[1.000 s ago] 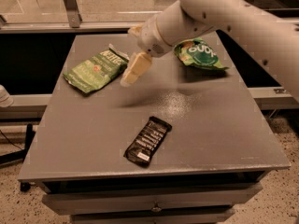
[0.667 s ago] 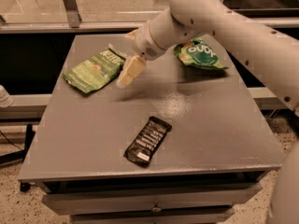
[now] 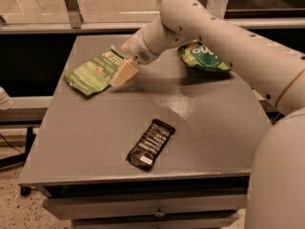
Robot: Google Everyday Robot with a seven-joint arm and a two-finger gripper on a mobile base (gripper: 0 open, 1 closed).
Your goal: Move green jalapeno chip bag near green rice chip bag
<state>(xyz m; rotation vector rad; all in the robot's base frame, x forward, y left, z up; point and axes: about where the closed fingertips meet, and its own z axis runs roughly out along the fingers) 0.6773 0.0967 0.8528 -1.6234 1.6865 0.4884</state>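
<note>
The green jalapeno chip bag [image 3: 92,73] lies flat and crinkled at the table's back left. The green rice chip bag [image 3: 206,57], glossy with a teal oval, lies at the back right, partly behind my arm. My gripper [image 3: 119,62] is at the jalapeno bag's right end, low over the table. It is open, with one cream finger [image 3: 125,73] at the bag's near right edge and the other at its far corner. The bag's right end sits between them.
A black snack bar wrapper [image 3: 150,144] lies near the grey table's [image 3: 86,147] front middle. My arm [image 3: 224,32] reaches across the back of the table from the right. A railing and glass stand behind the table.
My gripper has moved left and down towards the jalapeno bag, from beside it to over its right end. The bags and the black wrapper have not moved.
</note>
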